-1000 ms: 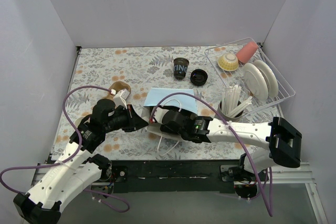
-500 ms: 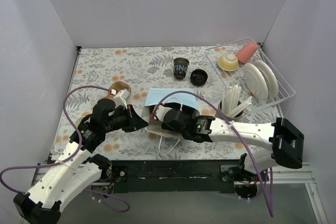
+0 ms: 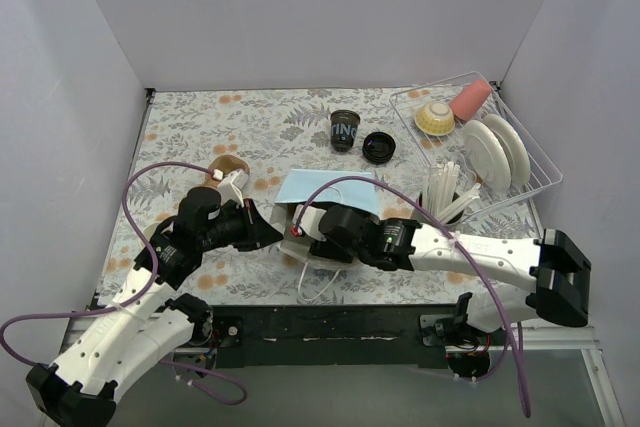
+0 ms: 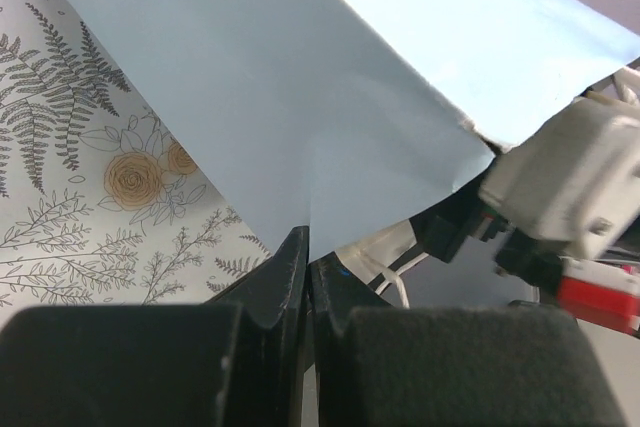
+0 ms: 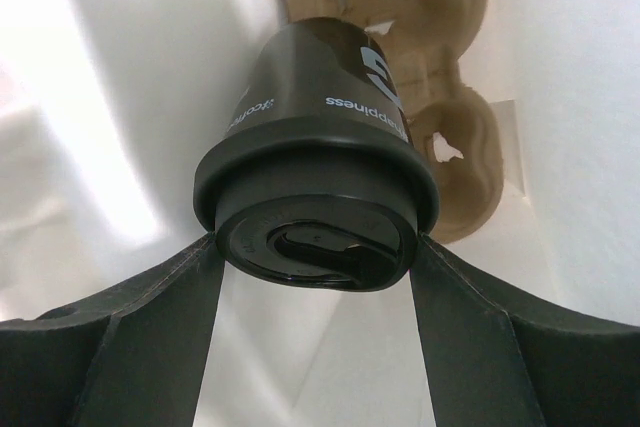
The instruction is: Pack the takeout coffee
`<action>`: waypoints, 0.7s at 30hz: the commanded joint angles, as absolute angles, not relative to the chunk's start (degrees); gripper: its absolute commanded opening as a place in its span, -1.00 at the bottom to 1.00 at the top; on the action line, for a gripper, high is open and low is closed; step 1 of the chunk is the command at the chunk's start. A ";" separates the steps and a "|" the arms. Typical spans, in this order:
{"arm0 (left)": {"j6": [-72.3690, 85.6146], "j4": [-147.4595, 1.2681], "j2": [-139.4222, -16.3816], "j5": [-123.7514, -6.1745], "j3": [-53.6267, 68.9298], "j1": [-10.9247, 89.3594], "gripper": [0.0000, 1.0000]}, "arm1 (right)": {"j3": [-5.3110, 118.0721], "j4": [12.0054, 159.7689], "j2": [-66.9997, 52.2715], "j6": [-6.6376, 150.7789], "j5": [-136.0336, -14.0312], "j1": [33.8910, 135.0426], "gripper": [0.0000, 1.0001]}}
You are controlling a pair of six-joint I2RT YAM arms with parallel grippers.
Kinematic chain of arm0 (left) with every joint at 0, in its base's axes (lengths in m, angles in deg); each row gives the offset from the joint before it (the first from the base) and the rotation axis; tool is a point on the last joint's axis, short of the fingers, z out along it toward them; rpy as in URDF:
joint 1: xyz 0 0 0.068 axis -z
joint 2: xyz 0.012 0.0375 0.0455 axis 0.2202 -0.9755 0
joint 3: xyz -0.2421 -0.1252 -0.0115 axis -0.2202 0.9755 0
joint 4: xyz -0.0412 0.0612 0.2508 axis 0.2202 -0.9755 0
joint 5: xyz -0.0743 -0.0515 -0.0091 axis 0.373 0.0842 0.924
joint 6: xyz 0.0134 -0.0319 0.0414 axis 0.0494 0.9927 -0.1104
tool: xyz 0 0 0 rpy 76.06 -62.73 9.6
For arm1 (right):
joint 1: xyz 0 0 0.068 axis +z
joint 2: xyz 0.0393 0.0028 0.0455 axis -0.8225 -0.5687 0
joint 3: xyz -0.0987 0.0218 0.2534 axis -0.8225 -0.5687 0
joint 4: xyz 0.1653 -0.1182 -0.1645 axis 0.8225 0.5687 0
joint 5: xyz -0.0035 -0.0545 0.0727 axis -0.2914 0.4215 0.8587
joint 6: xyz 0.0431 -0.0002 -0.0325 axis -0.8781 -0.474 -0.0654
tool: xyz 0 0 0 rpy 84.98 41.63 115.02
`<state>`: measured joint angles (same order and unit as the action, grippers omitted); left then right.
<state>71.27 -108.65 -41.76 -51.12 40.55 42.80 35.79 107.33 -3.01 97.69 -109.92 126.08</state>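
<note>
Floral-patterned table (image 3: 200,127): black paper cup (image 3: 344,130) and round black lid (image 3: 379,147) far middle; white wire rack (image 3: 450,152) far-right corner; light-blue paper bag (image 3: 325,187) centre.

- The left gripper (image 4: 305,267), lower centre, pinches the pale blue paper sheet (image 4: 330,77) filling the upper frame.
- Fern-and-flower patterned table (image 4: 90,177) at left.
- White-and-black arm housing (image 4: 570,187) at right.

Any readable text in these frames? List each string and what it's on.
"happiness": side of the lidded black cup held in the right gripper.
"coffee": same cup, further left; the character before it is unclear.
Large white glyph, same cup: cut off, unreadable.
White lettering on the unlidded cup, top view: an "N" with an "I" beside it; the full word can't be read.
Nothing else legible.
</note>
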 commanded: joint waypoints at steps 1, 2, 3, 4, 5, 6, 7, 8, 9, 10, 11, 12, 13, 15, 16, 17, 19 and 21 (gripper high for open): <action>70.63 -108.77 -41.61 -50.02 38.51 42.78 -1.00 | 39.63 110.78 -7.49 96.47 -111.67 125.48 -0.25; 70.72 -108.86 -41.52 -49.93 38.43 42.78 -1.00 | 39.81 110.17 -8.54 96.46 -112.29 125.39 -0.25; 70.63 -108.86 -41.43 -50.02 38.42 42.78 -1.00 | 40.07 109.64 -8.81 96.46 -113.34 125.04 -0.25; 70.80 -109.04 -41.34 -50.02 38.60 42.78 -1.00 | 40.16 108.94 -9.16 96.20 -113.78 124.86 -0.26; 70.98 -109.04 -41.08 -50.02 38.60 42.78 -1.00 | 40.16 108.85 -9.86 96.03 -115.18 124.69 -0.26; 71.24 -109.04 -40.99 -49.93 38.86 42.78 -1.00 | 40.25 108.59 -10.22 95.85 -115.63 124.69 -0.26; 71.51 -109.04 -40.64 -50.11 38.86 42.78 -1.00 | 40.16 108.06 -10.39 95.59 -115.98 124.51 -0.26; 71.59 -109.04 -40.55 -50.20 38.95 42.78 -1.00 | 39.99 107.71 -10.48 95.58 -116.51 124.34 -0.26; 71.77 -109.12 -40.38 -50.20 38.78 42.78 -1.00 | 39.90 107.27 -10.48 95.50 -117.12 124.33 -0.26; 71.86 -109.30 -40.29 -50.37 38.69 42.78 -1.00 | 39.81 106.66 -10.48 95.32 -118.00 124.25 -0.26; 71.86 -109.39 -40.03 -50.37 38.69 42.78 -1.00 | 39.98 106.48 -10.40 95.06 -119.14 124.16 -0.26; 71.77 -109.48 -40.03 -50.37 38.77 42.78 -1.00 | 40.07 106.30 -10.39 95.06 -119.41 124.07 -0.26; 71.77 -109.74 -39.94 -50.37 38.78 42.78 -1.00 | 40.25 106.12 -10.39 95.23 -119.50 124.07 -0.26; 71.68 -109.92 -40.03 -50.64 38.78 42.78 -1.00 | 40.42 106.12 -10.05 95.93 -118.36 124.07 -0.26; 71.77 -110.00 -40.03 -50.64 38.51 42.78 -1.00 | 40.51 106.21 -9.87 96.37 -117.31 124.07 -0.26; 71.77 -110.00 -40.11 -50.90 38.43 42.78 -1.00 | 40.51 106.30 -9.00 96.81 -114.78 123.98 -0.26; 71.95 -110.00 -40.29 -51.16 38.08 42.78 -1.00 | 40.69 107.87 -7.85 97.95 -113.35 124.07 -0.26; 71.95 -110.00 -40.46 -51.51 37.90 42.86 -1.00 | 41.83 109.80 -6.97 98.57 -112.29 124.07 -0.26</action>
<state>71.60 -108.98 -41.04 -51.60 40.53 42.80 38.37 107.88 -10.07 97.17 -114.77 124.55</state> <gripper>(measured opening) 0.010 0.774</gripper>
